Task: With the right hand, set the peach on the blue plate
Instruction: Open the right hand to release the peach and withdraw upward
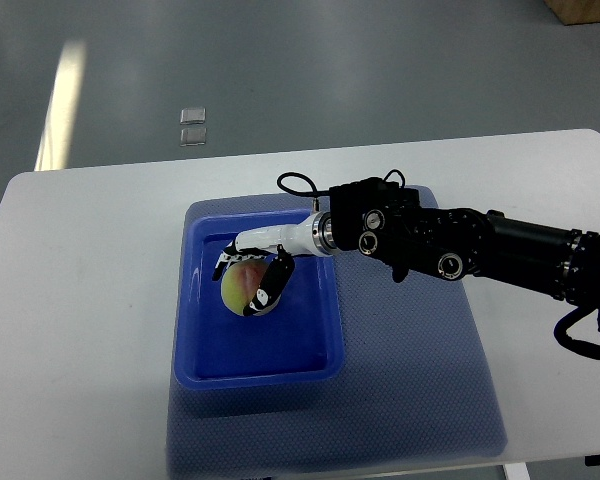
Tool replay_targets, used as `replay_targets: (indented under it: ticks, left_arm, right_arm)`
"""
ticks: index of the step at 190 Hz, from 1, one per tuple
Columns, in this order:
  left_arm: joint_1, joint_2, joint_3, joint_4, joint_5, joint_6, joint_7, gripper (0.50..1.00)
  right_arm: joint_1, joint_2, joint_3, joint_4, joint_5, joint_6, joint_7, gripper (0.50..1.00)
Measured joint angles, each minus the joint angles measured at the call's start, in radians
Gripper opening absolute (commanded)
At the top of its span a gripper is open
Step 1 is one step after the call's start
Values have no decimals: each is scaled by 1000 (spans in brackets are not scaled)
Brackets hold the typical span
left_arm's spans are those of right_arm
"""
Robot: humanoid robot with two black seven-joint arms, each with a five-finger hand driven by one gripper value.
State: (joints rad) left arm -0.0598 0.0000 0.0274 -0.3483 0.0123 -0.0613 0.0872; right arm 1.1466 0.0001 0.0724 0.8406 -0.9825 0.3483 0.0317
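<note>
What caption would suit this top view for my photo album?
Robot's right hand lets go of a peach in the blue plate on a white table.

The blue plate (260, 365), a rectangular tray with raised walls, sat near the middle of the white worktop (70, 330), on the left part of a blue mat (420, 400). Its walls hemmed any low sideways entry. Inside, the peach (242, 288) and the right robot hand (252, 272) opening around it filled the far half, and the black arm crossed above the right wall. The near half of the plate lay bare. Worktop toward the left edge was open.
</note>
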Motion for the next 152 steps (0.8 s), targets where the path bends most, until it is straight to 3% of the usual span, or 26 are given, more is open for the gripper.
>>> replay_targets:
  ticks: [33, 57, 98, 152]
  left_arm:
    - [0, 0, 0, 0, 0, 0, 1, 1000]
    - [0, 0, 0, 1, 0, 0, 2, 1000]
    - [0, 0, 0, 1, 0, 0, 2, 1000]
    - [0, 0, 0, -8, 1, 0, 33, 1000]
  right_arm:
    - [12, -11, 11, 0, 5, 10, 1, 924]
    - [60, -74, 34, 16, 21, 18, 1, 924]
    - [95, -219, 298, 25, 97, 39, 6, 924]
    - [-183, -250, 791, 21, 377, 12, 14, 924]
